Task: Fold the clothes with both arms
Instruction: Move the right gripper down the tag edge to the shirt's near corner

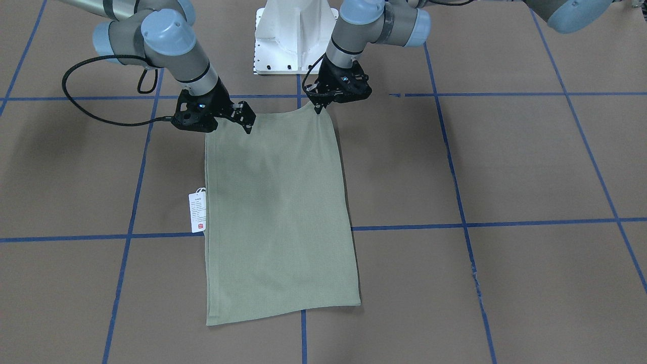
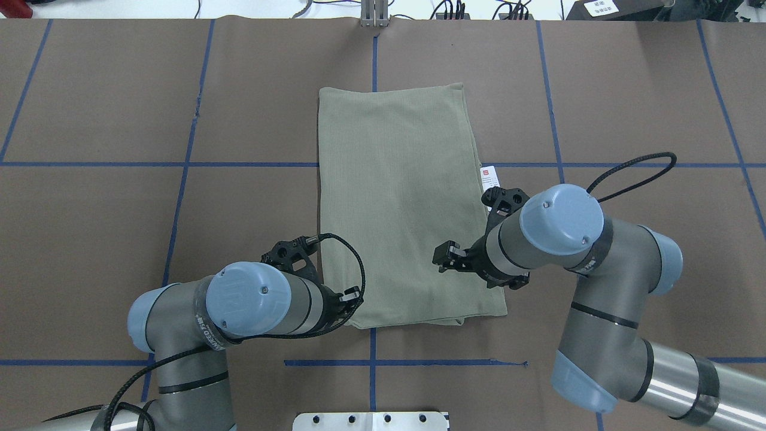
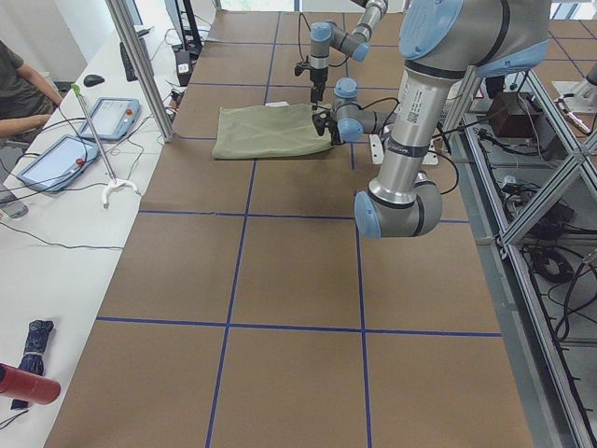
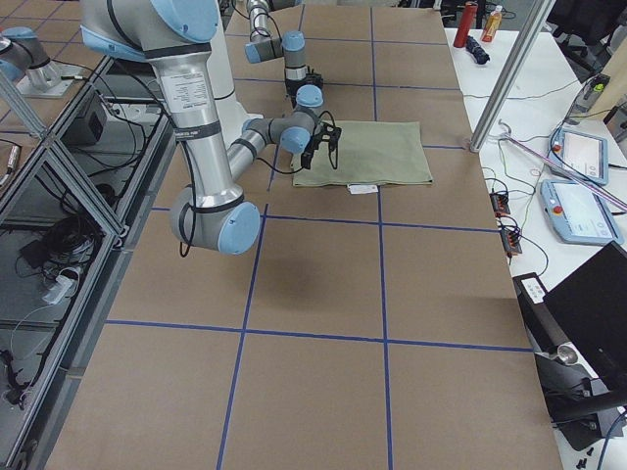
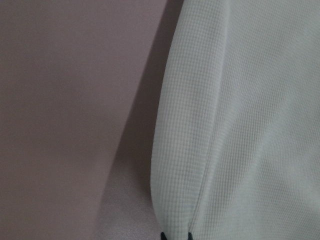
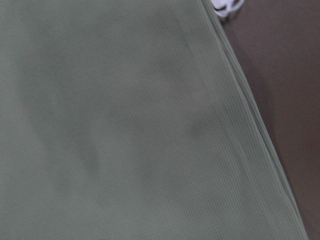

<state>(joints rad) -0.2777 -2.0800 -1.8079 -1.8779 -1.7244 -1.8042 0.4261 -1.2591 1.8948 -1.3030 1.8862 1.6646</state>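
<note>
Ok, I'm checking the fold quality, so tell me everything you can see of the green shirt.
The shirt is sage-green knit, folded into a long rectangle lying flat on the brown table. A white hang tag sticks out from its long edge on the robot's right. The left tool pinches one robot-side corner; the right tool is at the other.

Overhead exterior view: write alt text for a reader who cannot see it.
A sage-green shirt, folded into a long rectangle, lies on the brown table. The left gripper is at its near-left corner; the right gripper is over its right edge.
</note>
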